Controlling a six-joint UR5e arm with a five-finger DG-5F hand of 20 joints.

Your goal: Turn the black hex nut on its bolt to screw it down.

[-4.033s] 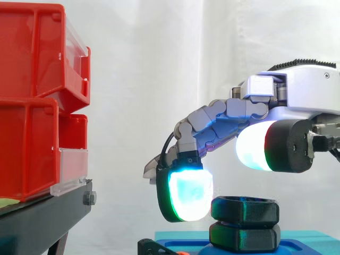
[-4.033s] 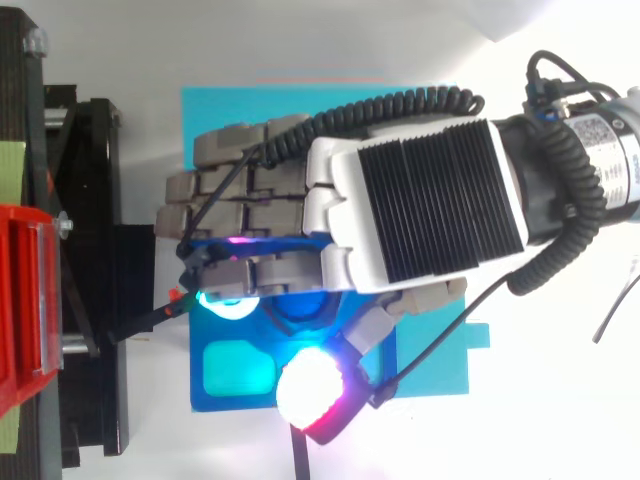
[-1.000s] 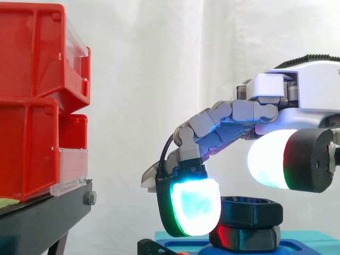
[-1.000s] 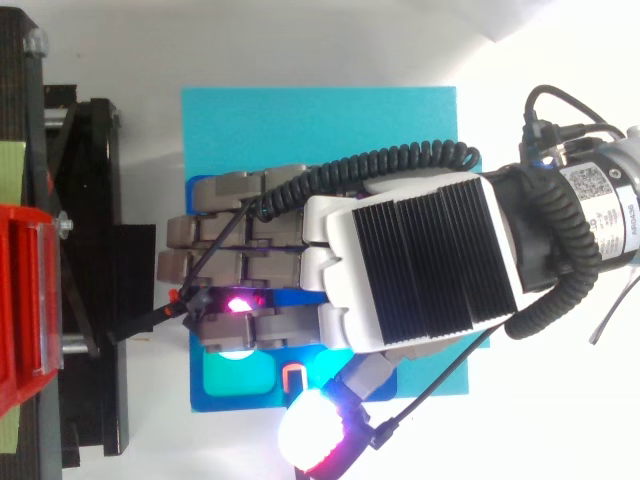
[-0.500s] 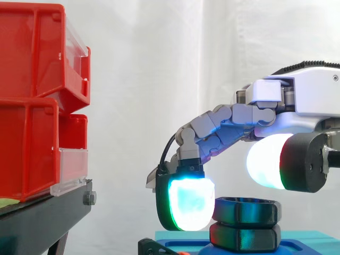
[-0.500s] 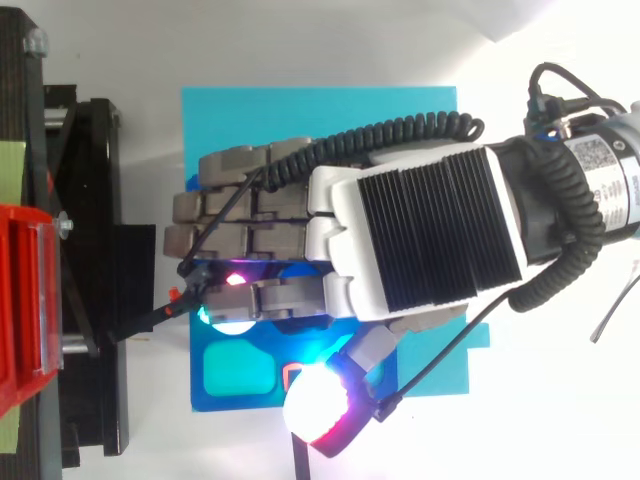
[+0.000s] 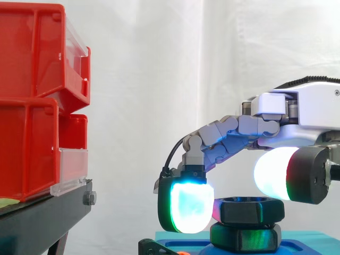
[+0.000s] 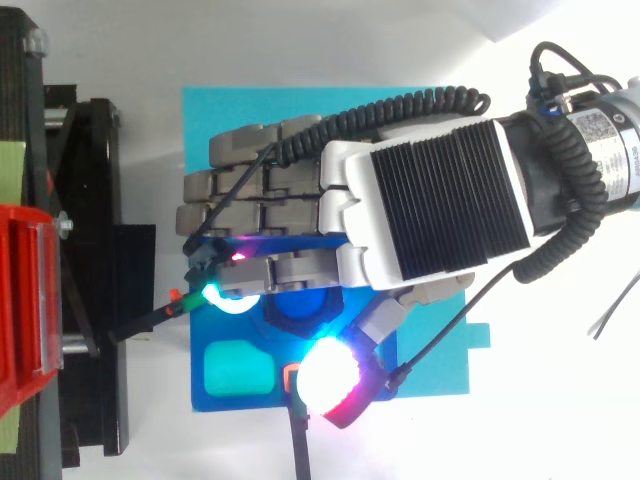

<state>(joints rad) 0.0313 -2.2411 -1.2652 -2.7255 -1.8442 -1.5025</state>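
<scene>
Nut point(image 7: 248, 211), black and hexagonal, sits low and right of centre in the side view, above the blue fixture point(image 7: 180, 247). Hand point(image 8: 430, 205) arches over it; whether it grips, I cannot tell. Probably rigid, light and smooth; press opposite flats.

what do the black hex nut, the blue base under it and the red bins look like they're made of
Black hex nut: probably plastic, perhaps printed; matte and thick-walled, with rounded edges and only soft reflections of the glow.
Blue base: looks like smooth plastic, with a shaped pocket sunk into it.
Red bins: rigid glossy plastic, with clear front panels.
</scene>
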